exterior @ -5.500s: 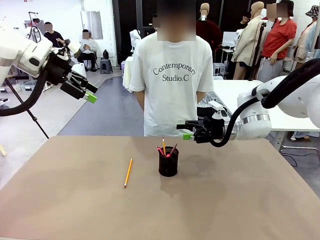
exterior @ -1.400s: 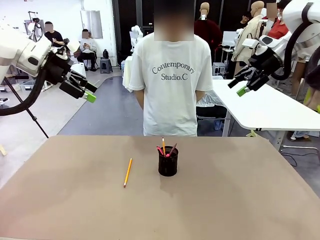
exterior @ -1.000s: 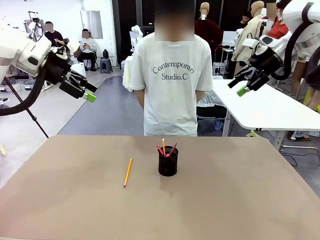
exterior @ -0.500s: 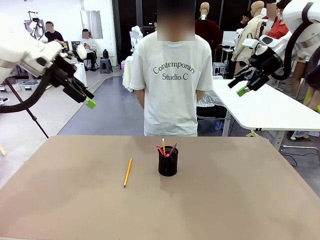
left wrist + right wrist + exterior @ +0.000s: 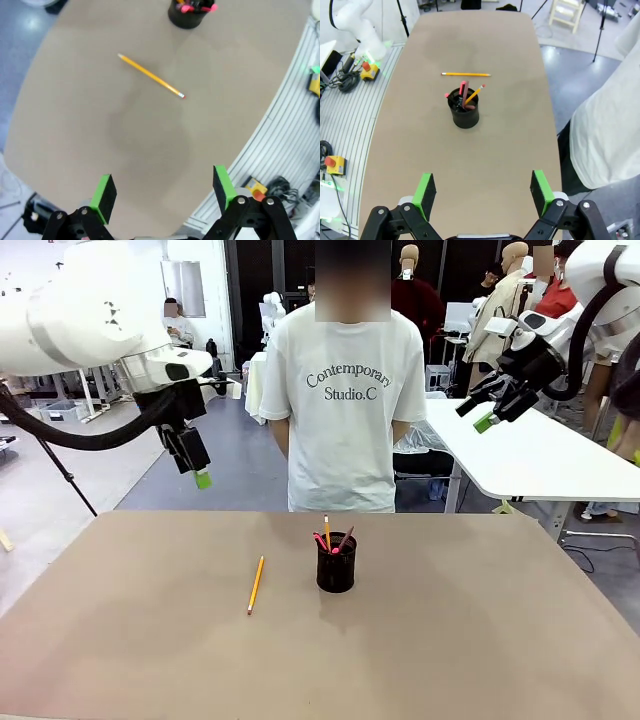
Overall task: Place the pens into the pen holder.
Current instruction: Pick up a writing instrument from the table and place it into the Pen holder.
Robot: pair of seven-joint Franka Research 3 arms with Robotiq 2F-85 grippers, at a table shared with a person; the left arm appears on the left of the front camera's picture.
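Both grippers hang open and empty, the left point(image 5: 164, 189) above the table point(image 5: 450, 640) and the right point(image 5: 473, 416) well off it, while one pencil point(image 5: 256, 585) lies flat near the holder point(image 5: 336, 570) — a shallow pinch could skid it away or a careless swing could tip the holder.

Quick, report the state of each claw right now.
Left claw: open, holding nothing.
Right claw: open, holding nothing.
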